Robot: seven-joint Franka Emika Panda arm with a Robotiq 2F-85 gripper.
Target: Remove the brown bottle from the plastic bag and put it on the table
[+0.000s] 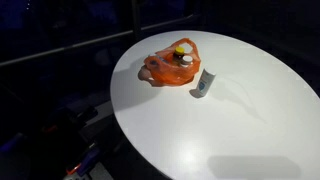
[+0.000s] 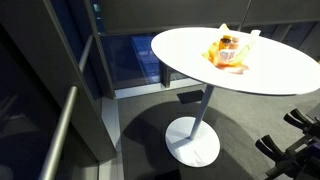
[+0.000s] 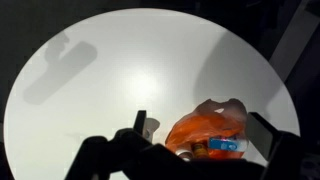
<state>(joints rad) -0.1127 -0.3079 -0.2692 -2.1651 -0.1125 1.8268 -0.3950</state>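
An orange plastic bag [image 1: 165, 70] lies on the round white table [image 1: 240, 120], toward its far side, and also shows in an exterior view [image 2: 230, 58]. A brown bottle with a yellow cap [image 1: 182, 50] stands inside it next to a second bottle with a pale cap [image 1: 187, 61]. In the wrist view the bag [image 3: 215, 122] lies between my two dark fingers, and the brown bottle [image 3: 198, 148] shows low inside it. My gripper [image 3: 203, 132] is open and empty, some way above the bag. It shows in neither exterior view.
A small silvery-white container [image 1: 204, 83] stands on the table just beside the bag, also in the wrist view [image 3: 151, 127]. A blue-labelled item [image 3: 226, 144] lies in the bag. The table stands on a single pedestal [image 2: 195, 140]. Dark railings and windows surround it.
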